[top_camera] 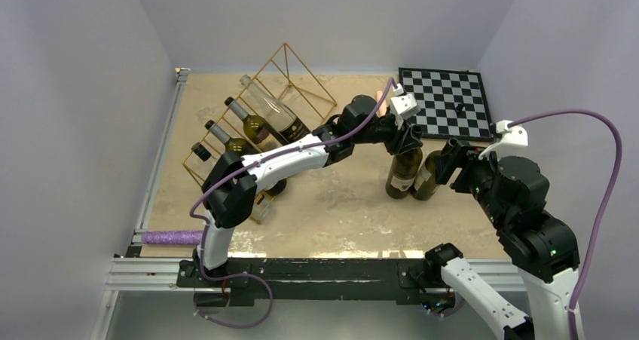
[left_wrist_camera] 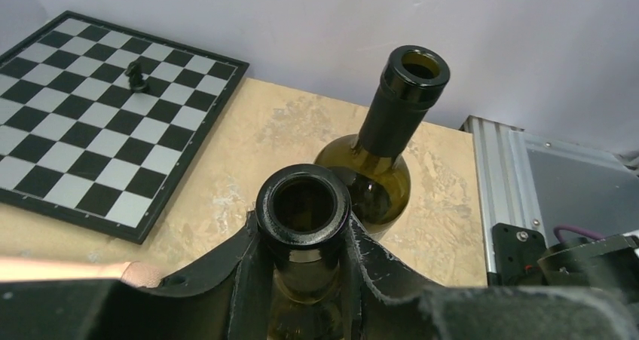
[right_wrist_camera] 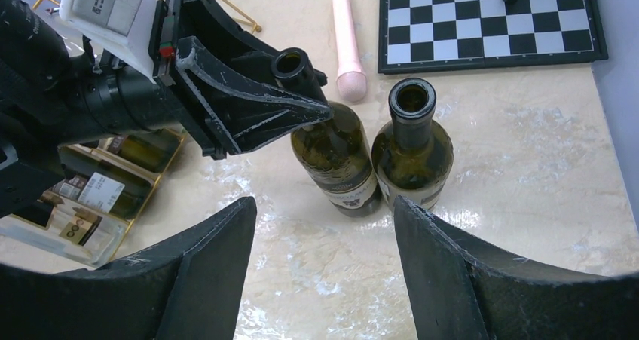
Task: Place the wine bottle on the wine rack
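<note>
Two dark green wine bottles stand upright side by side, right of the table's middle. My left gripper (left_wrist_camera: pixel 303 231) is shut on the neck of the left wine bottle (left_wrist_camera: pixel 303 204), just under its open mouth; from above that bottle (top_camera: pixel 403 171) stands on the table below the gripper (top_camera: pixel 408 139). The other bottle (left_wrist_camera: pixel 392 129) stands free beside it. My right gripper (right_wrist_camera: pixel 324 204) is open and holds nothing, high up just to the right of both bottles (right_wrist_camera: pixel 339 159) (right_wrist_camera: pixel 413 148). The gold wire wine rack (top_camera: pixel 301 80) stands at the back left, with several bottles lying in it.
A black-and-white chessboard (top_camera: pixel 444 102) with one dark piece (left_wrist_camera: pixel 136 76) lies at the back right. A pink cylinder (right_wrist_camera: pixel 347 38) lies behind the bottles. A purple roll (top_camera: pixel 172 237) rests at the near left edge. My left arm (top_camera: pixel 279 163) stretches across in front of the rack.
</note>
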Tool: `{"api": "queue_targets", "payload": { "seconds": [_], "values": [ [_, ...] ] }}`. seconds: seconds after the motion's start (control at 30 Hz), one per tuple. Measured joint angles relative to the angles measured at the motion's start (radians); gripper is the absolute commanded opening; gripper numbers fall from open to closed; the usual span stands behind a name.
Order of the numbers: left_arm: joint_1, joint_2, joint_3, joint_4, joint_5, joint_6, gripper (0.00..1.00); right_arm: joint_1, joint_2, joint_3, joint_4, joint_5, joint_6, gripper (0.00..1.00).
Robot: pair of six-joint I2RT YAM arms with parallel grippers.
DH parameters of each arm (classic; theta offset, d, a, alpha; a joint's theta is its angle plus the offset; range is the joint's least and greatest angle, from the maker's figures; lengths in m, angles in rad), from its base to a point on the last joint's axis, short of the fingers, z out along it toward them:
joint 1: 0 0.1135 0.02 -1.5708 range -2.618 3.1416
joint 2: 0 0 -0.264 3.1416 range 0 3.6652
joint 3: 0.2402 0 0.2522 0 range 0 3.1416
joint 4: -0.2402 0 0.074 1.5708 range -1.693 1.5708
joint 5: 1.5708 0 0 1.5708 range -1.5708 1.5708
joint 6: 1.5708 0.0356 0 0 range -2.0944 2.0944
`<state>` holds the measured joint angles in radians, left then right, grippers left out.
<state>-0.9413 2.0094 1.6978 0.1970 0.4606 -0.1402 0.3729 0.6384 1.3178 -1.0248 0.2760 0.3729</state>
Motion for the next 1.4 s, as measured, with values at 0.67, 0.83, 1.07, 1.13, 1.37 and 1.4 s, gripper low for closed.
{"api": "queue_targets", "payload": {
  "seconds": [0.67, 0.83, 1.07, 1.13, 1.37, 1.4],
  "values": [
    [0.057, -0.162, -0.023, -0.188, -0.516, 0.010, 0.00, 0.000, 0.000, -0.015, 0.000, -0.009, 0.001, 0.72],
    [0.172, -0.186, -0.014, -0.217, -0.540, -0.065, 0.00, 0.000, -0.007, -0.018, 0.000, -0.010, 0.001, 0.72],
    [0.287, -0.193, -0.015, -0.223, -0.583, -0.096, 0.00, 0.000, -0.012, -0.018, 0.000, -0.014, 0.001, 0.72],
    [0.296, -0.194, -0.015, -0.225, -0.598, -0.107, 0.00, 0.000, -0.012, -0.018, 0.001, -0.017, 0.001, 0.72],
    [0.352, -0.194, -0.015, -0.262, -0.655, -0.190, 0.00, 0.000, -0.020, -0.020, 0.000, -0.016, 0.001, 0.73],
    [0.369, -0.194, -0.015, -0.268, -0.658, -0.203, 0.00, 0.000, -0.023, -0.021, 0.000, -0.015, 0.000, 0.73]
  ]
}}
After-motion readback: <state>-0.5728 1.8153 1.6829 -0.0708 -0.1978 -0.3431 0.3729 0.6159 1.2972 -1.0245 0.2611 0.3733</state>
